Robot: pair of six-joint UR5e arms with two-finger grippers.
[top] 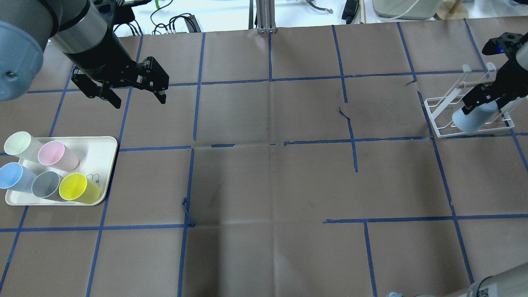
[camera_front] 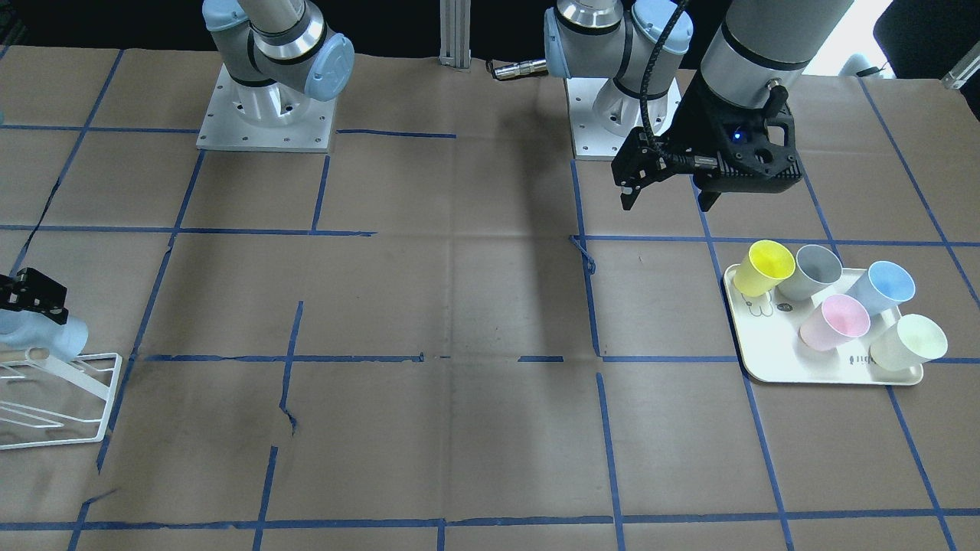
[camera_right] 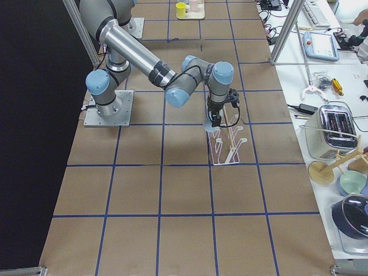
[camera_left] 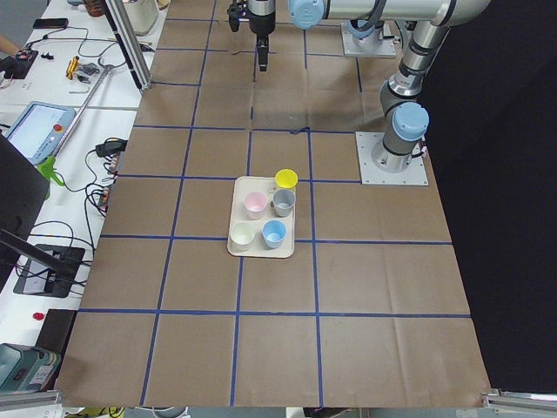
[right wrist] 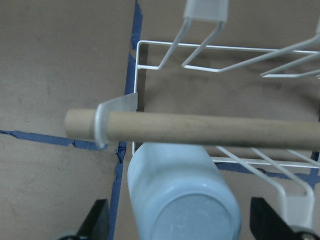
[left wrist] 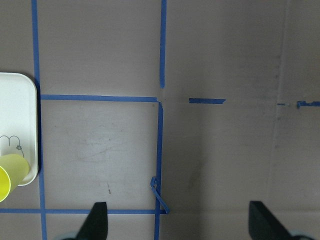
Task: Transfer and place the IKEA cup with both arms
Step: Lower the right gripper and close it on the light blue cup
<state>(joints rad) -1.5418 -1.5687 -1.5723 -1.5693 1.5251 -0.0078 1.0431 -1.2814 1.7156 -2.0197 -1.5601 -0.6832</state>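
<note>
The IKEA cup [top: 474,117], a pale-blue tumbler, lies upside down and tilted in the white wire rack [top: 441,132] at the table's right end. In the right wrist view the cup's base [right wrist: 182,200] faces the camera, under the rack's wooden rod [right wrist: 200,130]. My right gripper [top: 480,97] straddles the cup with its fingers spread wide and a gap on each side. My left gripper [top: 140,102] is open and empty, raised above the table just beyond the tray [top: 103,165]. In the front view the cup [camera_front: 57,337] and right gripper [camera_front: 31,302] sit at the left edge.
The cream tray [camera_front: 766,360] holds a second light-blue cup [top: 12,177], a pink cup [top: 57,154], a grey cup [top: 45,185], a yellow cup [top: 78,189] and a pale-green cup [top: 20,145]. Brown paper with blue tape lines covers the table.
</note>
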